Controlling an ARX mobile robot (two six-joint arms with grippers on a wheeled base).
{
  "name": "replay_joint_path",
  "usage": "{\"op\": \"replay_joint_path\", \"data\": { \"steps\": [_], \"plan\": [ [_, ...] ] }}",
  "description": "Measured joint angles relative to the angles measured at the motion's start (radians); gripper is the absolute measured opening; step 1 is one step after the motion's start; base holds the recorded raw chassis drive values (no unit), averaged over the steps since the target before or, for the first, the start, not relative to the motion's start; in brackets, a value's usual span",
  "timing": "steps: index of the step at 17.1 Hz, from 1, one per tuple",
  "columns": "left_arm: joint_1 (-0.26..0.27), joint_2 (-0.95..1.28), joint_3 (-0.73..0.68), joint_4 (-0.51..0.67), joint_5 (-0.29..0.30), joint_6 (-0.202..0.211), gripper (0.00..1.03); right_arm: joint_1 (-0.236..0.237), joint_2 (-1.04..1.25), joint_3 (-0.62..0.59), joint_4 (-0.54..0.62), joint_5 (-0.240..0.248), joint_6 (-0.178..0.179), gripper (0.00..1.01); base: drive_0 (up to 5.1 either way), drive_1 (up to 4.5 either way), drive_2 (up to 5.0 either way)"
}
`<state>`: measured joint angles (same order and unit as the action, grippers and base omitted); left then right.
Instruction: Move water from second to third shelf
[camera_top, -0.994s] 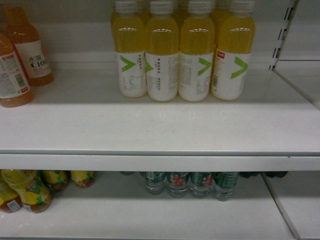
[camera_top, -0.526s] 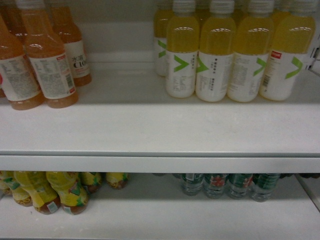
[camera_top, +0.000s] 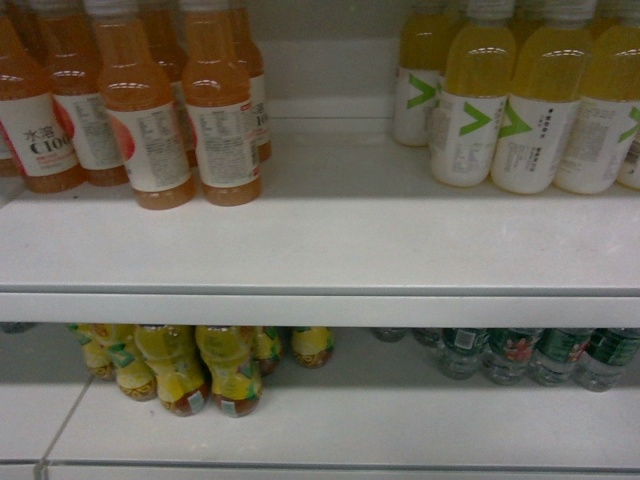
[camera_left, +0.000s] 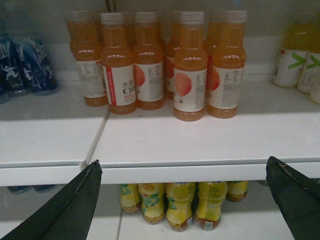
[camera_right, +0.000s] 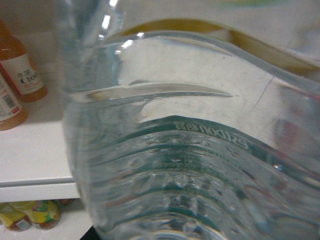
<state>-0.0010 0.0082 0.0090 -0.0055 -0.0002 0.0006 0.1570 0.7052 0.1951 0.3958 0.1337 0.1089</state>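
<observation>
A clear ribbed water bottle (camera_right: 190, 150) with a dark green label fills the right wrist view, pressed close to the camera and held by my right gripper, whose fingers are hidden behind it. More water bottles (camera_top: 515, 355) with green labels stand in a row on the lower shelf at the right of the head view. My left gripper (camera_left: 185, 200) is open, its two dark fingers spread wide in front of the shelf edge with nothing between them. Neither gripper shows in the head view.
Orange drink bottles (camera_top: 150, 120) stand on the upper shelf (camera_top: 330, 250) at left, yellow drinks with green chevrons (camera_top: 520, 120) at right. Yellow-labelled tea bottles (camera_top: 200, 365) sit on the lower shelf at left. Blue bottles (camera_left: 25, 65) stand far left in the left wrist view.
The head view has swung left: the yellow bottles slid from the middle to the right edge, and the orange bottles came further into view.
</observation>
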Motion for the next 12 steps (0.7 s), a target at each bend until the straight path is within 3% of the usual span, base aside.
{"op": "replay_joint_path", "data": {
  "steps": [5, 12],
  "plan": [
    [0.0, 0.0, 0.0, 0.002, 0.0, 0.0, 0.98, 0.0, 0.0, 0.0, 0.0, 0.0, 0.0, 0.41, -4.9, 1.25, 3.4],
    [0.0, 0.0, 0.0, 0.002, 0.0, 0.0, 0.98, 0.0, 0.0, 0.0, -0.001, 0.0, -0.001, 0.41, -5.0, 2.48, 2.5]
  ]
}}
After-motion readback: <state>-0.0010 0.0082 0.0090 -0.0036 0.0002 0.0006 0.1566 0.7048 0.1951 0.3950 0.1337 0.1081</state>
